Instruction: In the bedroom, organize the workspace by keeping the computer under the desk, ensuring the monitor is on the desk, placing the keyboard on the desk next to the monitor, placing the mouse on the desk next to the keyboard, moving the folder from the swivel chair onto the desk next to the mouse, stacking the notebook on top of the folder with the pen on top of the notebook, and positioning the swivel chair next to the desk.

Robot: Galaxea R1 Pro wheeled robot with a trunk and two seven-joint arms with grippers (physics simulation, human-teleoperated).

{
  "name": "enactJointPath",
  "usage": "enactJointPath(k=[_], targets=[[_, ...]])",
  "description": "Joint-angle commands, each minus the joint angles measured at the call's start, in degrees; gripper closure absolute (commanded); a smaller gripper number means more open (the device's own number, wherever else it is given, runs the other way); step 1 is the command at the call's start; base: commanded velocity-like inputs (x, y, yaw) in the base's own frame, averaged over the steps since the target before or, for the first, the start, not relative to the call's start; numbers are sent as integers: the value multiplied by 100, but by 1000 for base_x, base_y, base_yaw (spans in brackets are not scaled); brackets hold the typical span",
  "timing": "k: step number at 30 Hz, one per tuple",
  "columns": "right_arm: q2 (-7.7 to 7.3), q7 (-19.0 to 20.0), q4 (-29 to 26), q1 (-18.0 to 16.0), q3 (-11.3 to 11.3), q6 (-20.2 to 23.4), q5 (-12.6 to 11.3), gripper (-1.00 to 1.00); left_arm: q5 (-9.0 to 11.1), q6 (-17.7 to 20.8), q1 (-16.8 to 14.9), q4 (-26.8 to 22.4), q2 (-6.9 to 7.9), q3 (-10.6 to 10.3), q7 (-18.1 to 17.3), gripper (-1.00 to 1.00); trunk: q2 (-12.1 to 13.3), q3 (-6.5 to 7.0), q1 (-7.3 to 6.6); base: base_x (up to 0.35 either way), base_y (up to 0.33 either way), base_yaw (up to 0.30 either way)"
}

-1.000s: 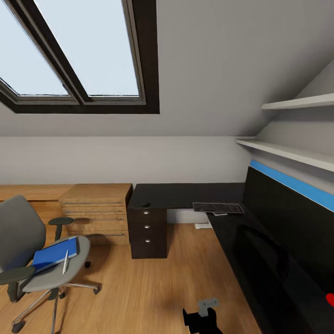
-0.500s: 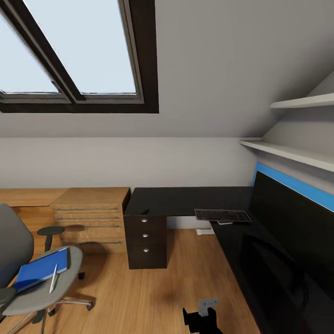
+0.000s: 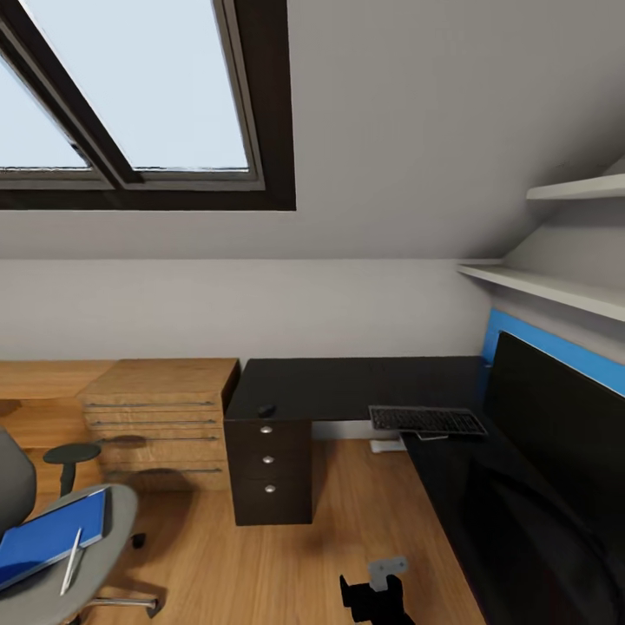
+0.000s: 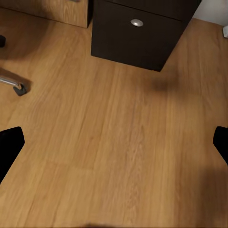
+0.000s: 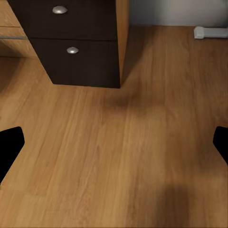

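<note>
Two panes of a skylight (image 3: 130,95) fill the upper left of the head view, set in the sloped grey wall of the bedroom. Below, the black L-shaped desk (image 3: 347,386) runs along the far wall and turns down the right side. The keyboard (image 3: 427,420) lies on the desk at the corner, the small dark mouse (image 3: 266,410) sits near the desk's left end above the drawer unit (image 3: 269,473), and the monitor (image 3: 564,408) stands at the right edge. A wooden dresser (image 3: 156,417) stands just beside the drawer unit. At the lower left, the swivel chair (image 3: 104,555) carries the folder (image 3: 48,538) on its seat, with the pen (image 3: 71,549) lying on the folder's near edge. Whether the notebook lies with them cannot be told.

In the left wrist view, the left gripper (image 4: 114,145) hangs over bare wood floor (image 4: 118,142) with its fingertips (image 4: 10,142) spread wide and nothing between them; a chair castor (image 4: 19,89) and the drawer unit lie beyond.

In the right wrist view, the right gripper (image 5: 114,145) is likewise spread wide and empty above the floor, facing the drawer unit's silver knobs (image 5: 60,9).
</note>
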Motion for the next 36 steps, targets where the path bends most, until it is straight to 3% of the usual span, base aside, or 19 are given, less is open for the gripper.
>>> enactJointPath(k=[1, 14, 27, 36], targets=[[10, -8, 13, -5, 49, -35, -43, -100, 9, -15, -1, 4, -4, 19, -7, -100, -4, -8, 5, 336, 0, 0], [12, -7, 13, -5, 42, -65, -37, -100, 9, -10, -3, 5, 1, 17, -7, -100, -4, -59, 5, 329, 1, 0], [12, -7, 13, -3, 42, -67, -37, -100, 9, -13, -2, 5, 4, 13, -7, -100, -4, -32, 5, 44, 77, -46], [12, -7, 13, -3, 42, -67, -37, -100, 9, -15, -1, 5, 3, 16, -7, -100, -4, -31, 5, 275, 2, -3]])
